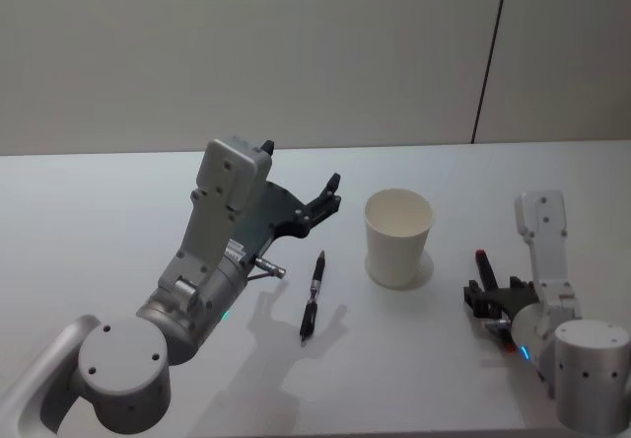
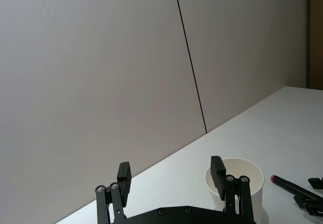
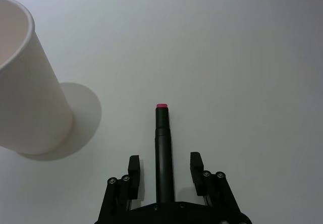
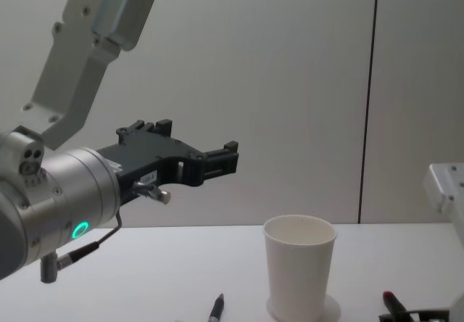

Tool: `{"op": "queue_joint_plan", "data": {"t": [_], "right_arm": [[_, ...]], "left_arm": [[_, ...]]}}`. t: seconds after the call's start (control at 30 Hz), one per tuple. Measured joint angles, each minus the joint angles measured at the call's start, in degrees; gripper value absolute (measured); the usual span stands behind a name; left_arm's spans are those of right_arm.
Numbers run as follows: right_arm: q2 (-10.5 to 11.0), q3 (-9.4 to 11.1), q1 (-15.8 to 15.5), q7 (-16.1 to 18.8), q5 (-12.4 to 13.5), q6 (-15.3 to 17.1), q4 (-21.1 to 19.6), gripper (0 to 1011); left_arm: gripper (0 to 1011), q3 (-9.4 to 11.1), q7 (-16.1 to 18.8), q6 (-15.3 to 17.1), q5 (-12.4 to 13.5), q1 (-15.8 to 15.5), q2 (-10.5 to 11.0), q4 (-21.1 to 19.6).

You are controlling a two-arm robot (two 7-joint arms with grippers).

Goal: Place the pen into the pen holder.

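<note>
A black pen (image 1: 312,295) lies on the white table left of the pen holder (image 1: 398,238), a plain white paper cup standing upright. My left gripper (image 1: 330,196) hangs open and empty in the air above and behind that pen, well above the cup's rim (image 4: 299,224); its fingers (image 2: 123,176) are spread wide. A second black pen with a red tip (image 3: 161,138) lies on the table right of the cup. My right gripper (image 3: 164,161) rests low around this pen, open, with a gap on each side of it.
The table's far edge meets a plain grey wall with a dark vertical seam (image 4: 370,97). The cup (image 3: 25,82) stands a short way from the right gripper. Bare table lies around both pens.
</note>
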Motion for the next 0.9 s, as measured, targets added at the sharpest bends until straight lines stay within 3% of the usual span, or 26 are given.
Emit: {"op": "queue_joint_plan", "data": {"t": [0.23, 0.27, 0.5, 0.9], "right_arm": [[-0.1, 0.2, 0.2, 0.2, -0.3, 0.1, 0.7, 446], [-0.2, 0.2, 0.2, 0.3, -0.3, 0.1, 0.7, 360], [-0.2, 0.5, 0.3, 1.0, -0.7, -0.1, 0.9, 182], [-0.1, 0.7, -0.1, 2.2, -1.4, -1.5, 0.0, 183]], "left_arm": [[1003, 0.0, 0.0, 0.0, 0.0, 0.0, 0.0, 0.0], [1003, 0.0, 0.0, 0.0, 0.0, 0.0, 0.0, 0.0], [1003, 0.0, 0.0, 0.0, 0.0, 0.0, 0.0, 0.0], [1003, 0.0, 0.0, 0.0, 0.0, 0.0, 0.0, 0.0]]}}
